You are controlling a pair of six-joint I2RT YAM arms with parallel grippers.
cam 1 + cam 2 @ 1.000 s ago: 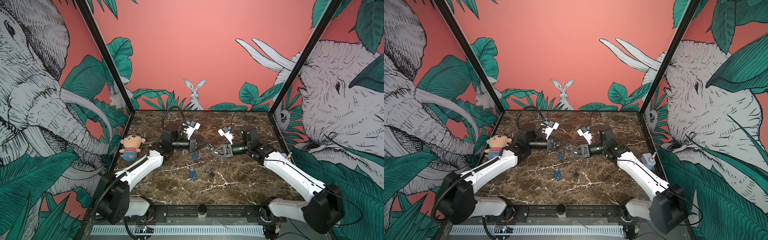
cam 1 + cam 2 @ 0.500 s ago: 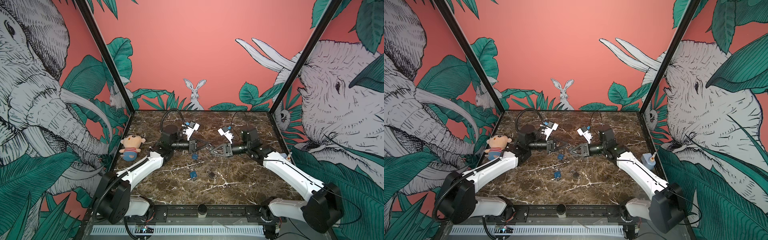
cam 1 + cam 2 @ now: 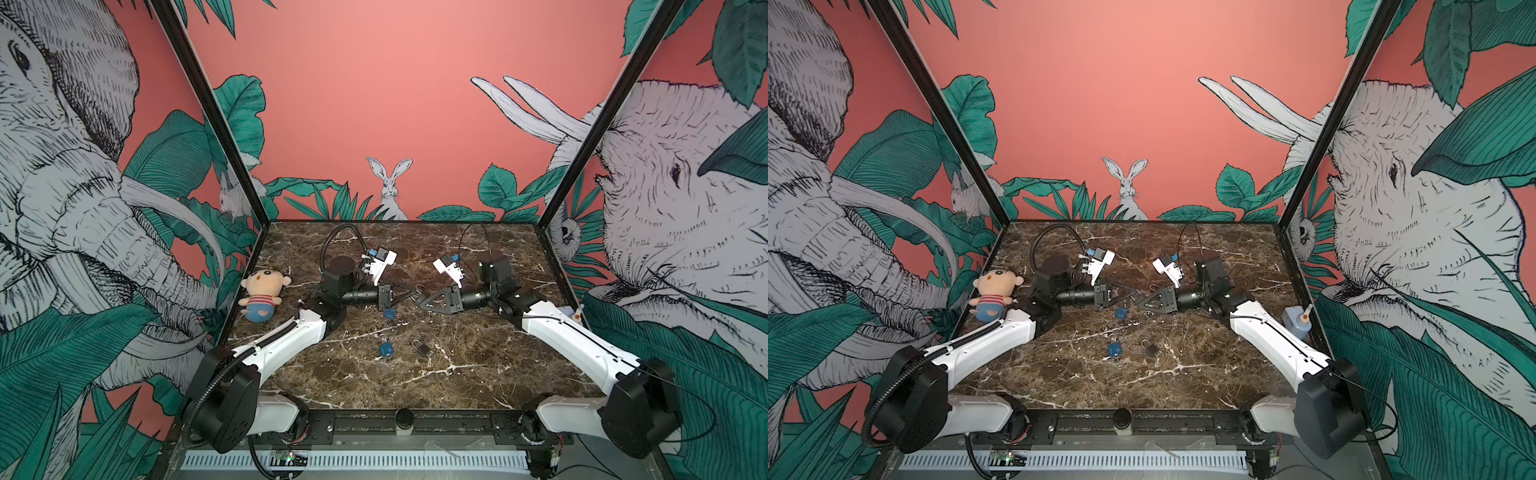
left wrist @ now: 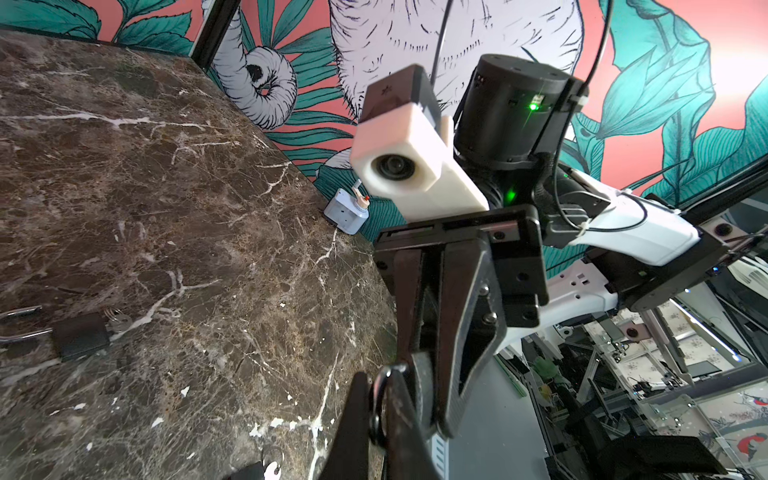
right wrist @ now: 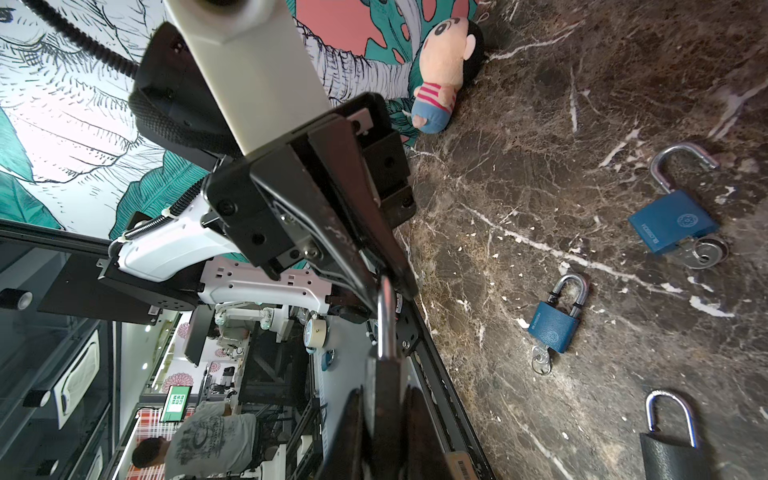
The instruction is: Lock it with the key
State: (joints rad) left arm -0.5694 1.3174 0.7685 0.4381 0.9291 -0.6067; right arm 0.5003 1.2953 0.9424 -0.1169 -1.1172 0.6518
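Padlock (image 5: 384, 390) judged dense, rigid, slick: right gripper (image 3: 424, 300), mid-frame, clamps its body; left gripper (image 5: 397, 284) pinched shut on shackle (image 5: 386, 320).

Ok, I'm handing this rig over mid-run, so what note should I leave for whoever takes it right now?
Left gripper: shut, fingers pinching the shackle of the held padlock.
Right gripper: shut on that padlock's dark body.
On the table: open blue padlock with its key in, closed blue padlock, black padlock.
Done: one padlock held up between both arms.
Left: the held lock's state is hidden, so check it; the open blue padlock likely needs closing.
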